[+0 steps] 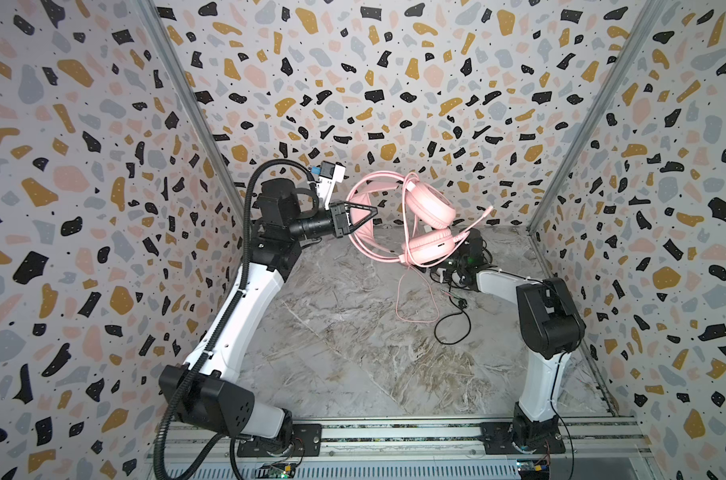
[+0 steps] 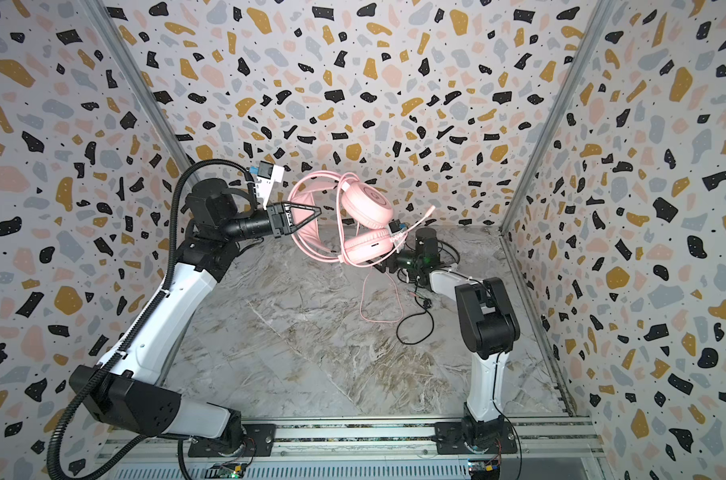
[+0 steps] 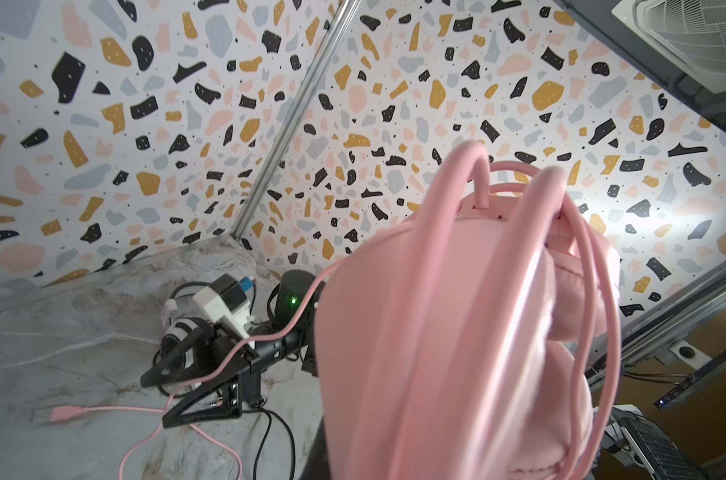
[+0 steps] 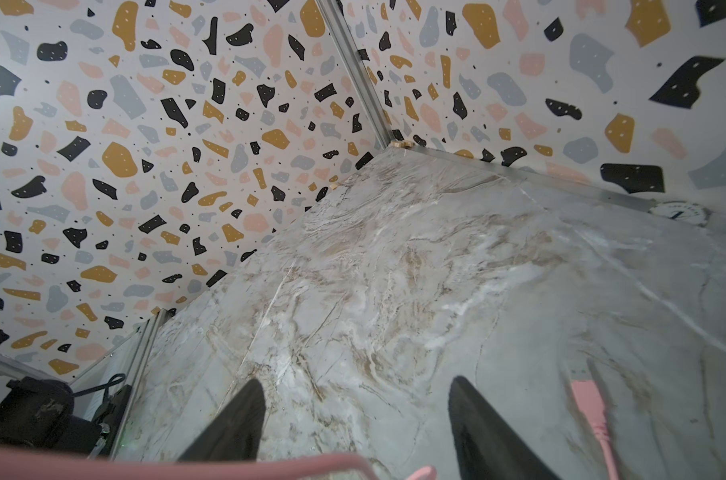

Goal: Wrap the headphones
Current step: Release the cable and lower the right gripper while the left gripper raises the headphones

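Observation:
The pink headphones (image 1: 431, 203) (image 2: 367, 203) hang in the air at the back of the cell, with pink cord looped around the headband. My left gripper (image 1: 373, 212) (image 2: 317, 212) is shut on that headband (image 3: 436, 332), which hides the jaws in the left wrist view. The cord's tail (image 1: 398, 307) drops to the table and ends in a pink USB plug (image 3: 62, 413) (image 4: 585, 399). My right gripper (image 4: 357, 384) (image 3: 157, 401) is low under the ear cups, open, with cord (image 4: 269, 461) crossing near the fingers' base. The white, black-striped headphones (image 3: 178, 332) lie behind it.
A black cord (image 1: 452, 328) (image 2: 415, 328) curls on the marble table (image 1: 353, 353) by the right arm (image 1: 494, 282). Terrazzo-patterned walls close in the back and both sides. A metal rail (image 1: 394, 432) runs along the front.

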`<state>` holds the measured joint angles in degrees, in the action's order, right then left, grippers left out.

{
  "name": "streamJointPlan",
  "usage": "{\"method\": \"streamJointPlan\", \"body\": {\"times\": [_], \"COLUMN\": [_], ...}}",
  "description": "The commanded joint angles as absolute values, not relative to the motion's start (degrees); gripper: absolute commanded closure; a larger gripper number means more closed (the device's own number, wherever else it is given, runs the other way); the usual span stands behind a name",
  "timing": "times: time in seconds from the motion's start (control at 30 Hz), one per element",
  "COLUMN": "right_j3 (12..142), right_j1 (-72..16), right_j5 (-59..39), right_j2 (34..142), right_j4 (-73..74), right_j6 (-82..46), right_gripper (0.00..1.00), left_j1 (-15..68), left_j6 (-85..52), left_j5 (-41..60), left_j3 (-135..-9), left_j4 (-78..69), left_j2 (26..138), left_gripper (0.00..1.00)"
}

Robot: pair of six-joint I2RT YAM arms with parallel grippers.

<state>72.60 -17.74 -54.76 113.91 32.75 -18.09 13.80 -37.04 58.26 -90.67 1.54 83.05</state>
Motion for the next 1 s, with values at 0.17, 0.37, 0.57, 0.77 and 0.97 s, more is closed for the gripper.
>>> {"method": "streamJointPlan", "body": {"times": [0.17, 0.37, 0.57, 0.77, 0.97], "right_j3": [77.43, 78.66, 70.71, 63.93, 60.0], "right_j1": [-21.98, -24.47, -26.1, -26.06, -26.78], "right_j5": [-55.56, -55.28, -54.42, -54.44, -54.25], "right_j2": [120.63, 125.69, 123.88, 122.29, 121.07], "right_j4": [40.67, 43.15, 46.34, 49.51, 53.18], "right_j6": [-23.36, -25.64, -25.34, -25.69, -27.33], "right_gripper": [0.28, 0.27, 0.29, 0.35, 0.57], "left_j1": [13.1, 12.77, 11.11, 8.41, 6.22], "left_j6": [-47.22, -48.6, -49.78, -52.93, -55.54], "left_j5": [58.42, 56.92, 54.57, 51.62, 49.39], "left_j3": [-96.23, -99.62, -103.73, -106.23, -107.14], "left_j4": [-11.8, -12.55, -12.92, -15.38, -18.37], "left_j2": [85.91, 87.24, 89.02, 90.22, 91.14], "left_gripper": [1.0, 1.0, 1.0, 1.0, 1.0]}}
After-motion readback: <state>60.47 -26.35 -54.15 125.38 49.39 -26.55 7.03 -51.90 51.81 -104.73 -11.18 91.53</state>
